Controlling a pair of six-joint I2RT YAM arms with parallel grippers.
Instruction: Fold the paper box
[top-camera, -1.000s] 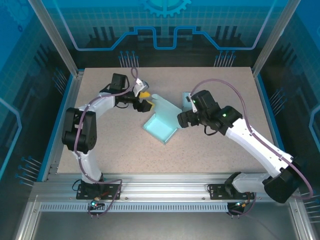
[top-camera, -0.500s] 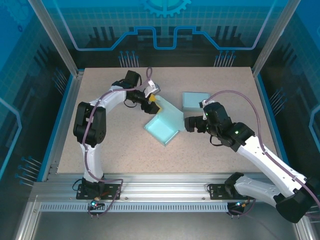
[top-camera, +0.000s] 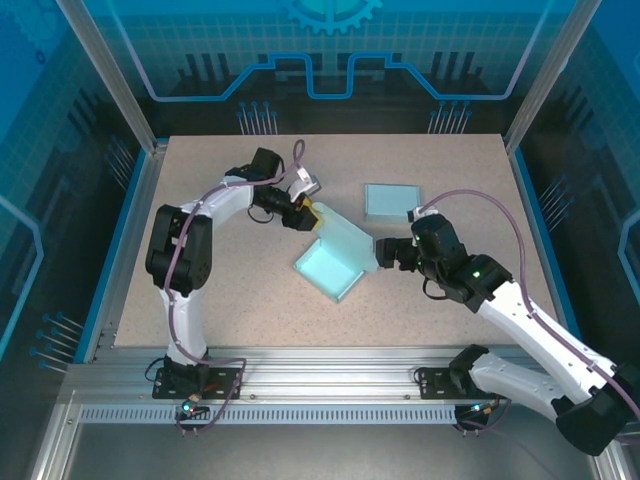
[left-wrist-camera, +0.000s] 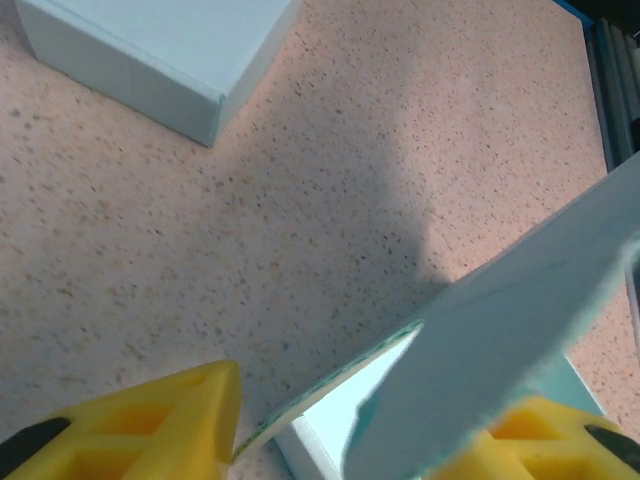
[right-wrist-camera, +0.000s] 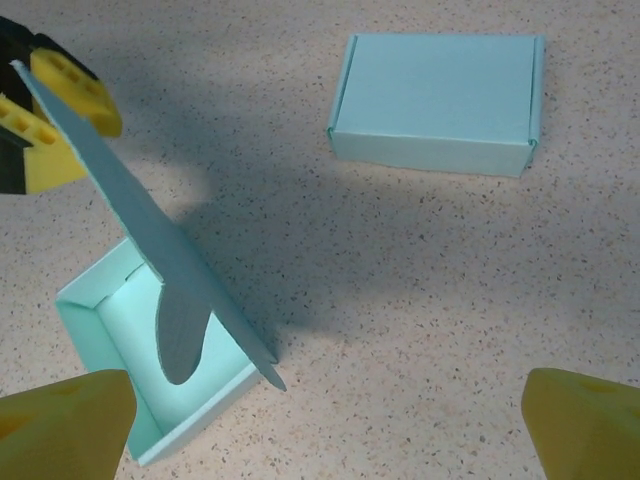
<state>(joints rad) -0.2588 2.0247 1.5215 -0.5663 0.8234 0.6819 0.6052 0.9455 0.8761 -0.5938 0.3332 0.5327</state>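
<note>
Speckled beige tabletop (top-camera: 250, 300); open rectangular box (top-camera: 328, 272), probably cardboard

**Surroundings of the work cell**

Speckled beige worktop (top-camera: 250, 300), edged on the left by blue trim (top-camera: 128, 235). A closed pale-blue box (top-camera: 392, 200) lies flat on the far right part of the worktop (lid shut, corners square; seen also from the wrist views). An aluminium rail (top-camera: 330, 385) runs along the near edge. Translucent blue panels (top-camera: 330, 60) enclose the back and sides.
</note>
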